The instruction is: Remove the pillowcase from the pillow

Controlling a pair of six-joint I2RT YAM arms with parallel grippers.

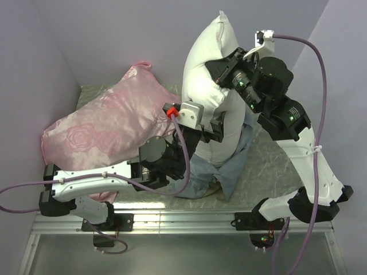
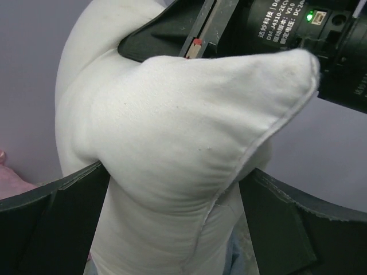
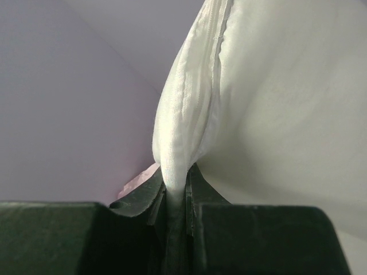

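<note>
The white pillow [image 1: 202, 60] stands upright, its pointed corner at the top. My right gripper [image 1: 219, 71] is shut on a seamed edge of the pillow [image 3: 189, 114], high up; the fabric is pinched between its jaws [image 3: 176, 184]. My left gripper [image 1: 215, 130] is lower, its jaws spread wide on either side of the pillow's narrowed middle [image 2: 172, 189]. The blue-grey pillowcase [image 1: 232, 167] is bunched down around the pillow's bottom end on the table. A sliver of it shows in the left wrist view [image 2: 234, 256].
A shiny pink rose-patterned pillow [image 1: 109, 126] lies at the left against the lilac wall. The marbled tabletop [image 1: 269, 166] shows at the right. Walls enclose the back and both sides. A metal rail [image 1: 183, 220] runs along the near edge.
</note>
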